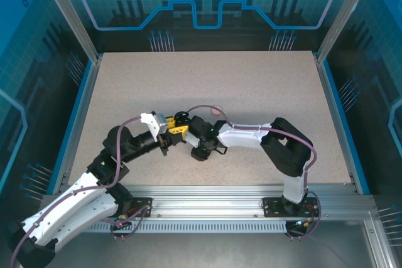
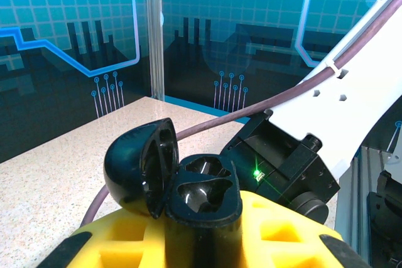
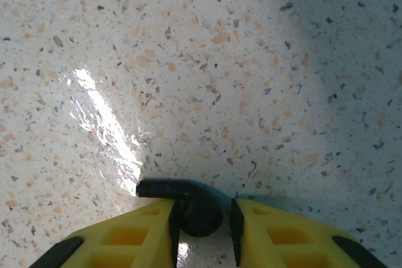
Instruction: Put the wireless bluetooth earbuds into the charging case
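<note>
My left gripper [image 2: 202, 233] is shut on a black charging case [image 2: 204, 196] and holds it upright above the table. Its lid [image 2: 135, 167] hangs open to the left, and both moulded wells look empty. In the top view the left gripper [image 1: 173, 130] and the case [image 1: 182, 117] sit mid-table, close to the right wrist. A black stemmed earbud [image 3: 196, 208] lies on the table between the yellow fingers [image 3: 135, 240] of my right gripper [image 3: 202, 233]. The left pad touches it. A narrow gap shows at the right pad.
The right arm's white forearm [image 2: 339, 98] and its purple cable [image 2: 207, 123] cross close behind the held case. A small pale pink round object [image 1: 218, 110] lies just beyond the right forearm. Blue-patterned walls stand around the speckled table [image 1: 207, 80].
</note>
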{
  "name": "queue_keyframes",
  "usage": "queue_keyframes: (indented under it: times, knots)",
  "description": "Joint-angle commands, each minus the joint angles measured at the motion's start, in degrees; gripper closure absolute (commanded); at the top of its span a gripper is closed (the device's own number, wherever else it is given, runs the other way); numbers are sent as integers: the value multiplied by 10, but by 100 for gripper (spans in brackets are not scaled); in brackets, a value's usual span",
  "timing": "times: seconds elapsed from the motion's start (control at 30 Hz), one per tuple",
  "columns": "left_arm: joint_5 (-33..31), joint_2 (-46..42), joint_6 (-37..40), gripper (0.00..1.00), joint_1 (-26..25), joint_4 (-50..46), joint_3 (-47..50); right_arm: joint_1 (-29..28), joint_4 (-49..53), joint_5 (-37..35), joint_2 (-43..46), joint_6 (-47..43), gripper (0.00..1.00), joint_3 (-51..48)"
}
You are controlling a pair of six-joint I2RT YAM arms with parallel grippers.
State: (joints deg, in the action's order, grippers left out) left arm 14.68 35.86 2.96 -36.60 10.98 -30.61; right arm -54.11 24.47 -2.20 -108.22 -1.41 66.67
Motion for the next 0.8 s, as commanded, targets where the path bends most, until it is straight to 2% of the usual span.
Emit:
queue_keyframes:
  times: [0.0, 0.4, 0.57, 0.77]
  knots:
    - [-11, -4, -4, 97, -3, 17, -10, -7, 21, -6, -3, -4, 71, -16]
    - [-12, -4, -3, 97, -3, 14, -8, -4, -14, -3, 37, -6, 74, -35]
    - [-14, -2, -4, 97, -3, 19, -2, 9, -37, -7, 97, -10, 74, -74]
    - [-7, 18, -18, 97, -3, 30, 6, 32, -59, -46, 224, -25, 74, -138]
